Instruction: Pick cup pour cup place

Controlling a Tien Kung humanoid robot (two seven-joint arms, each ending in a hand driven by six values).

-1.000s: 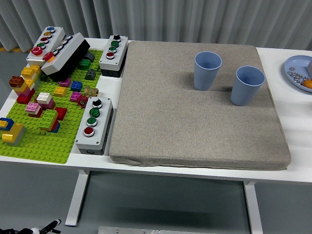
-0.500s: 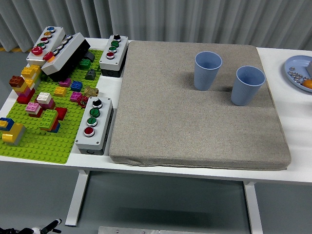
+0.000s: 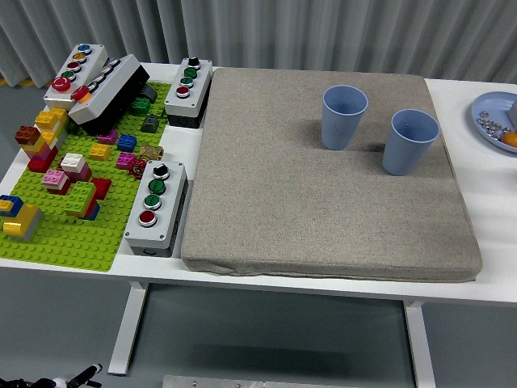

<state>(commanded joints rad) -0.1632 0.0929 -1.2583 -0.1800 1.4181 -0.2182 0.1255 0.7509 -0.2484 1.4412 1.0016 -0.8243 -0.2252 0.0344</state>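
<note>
White table [image 3: 485, 194] carried a grey mat [image 3: 323, 178], and two blue cups stood upright on its far right part: one cup [image 3: 344, 117] further back, the other cup [image 3: 410, 142] near it, apart. Only the tip of the left robot hand showed.

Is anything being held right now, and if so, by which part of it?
Nothing is held. Only the tip of the left robot hand is in view, and both blue cups, the left cup and the right cup, stand upright and untouched on the grey mat.
</note>
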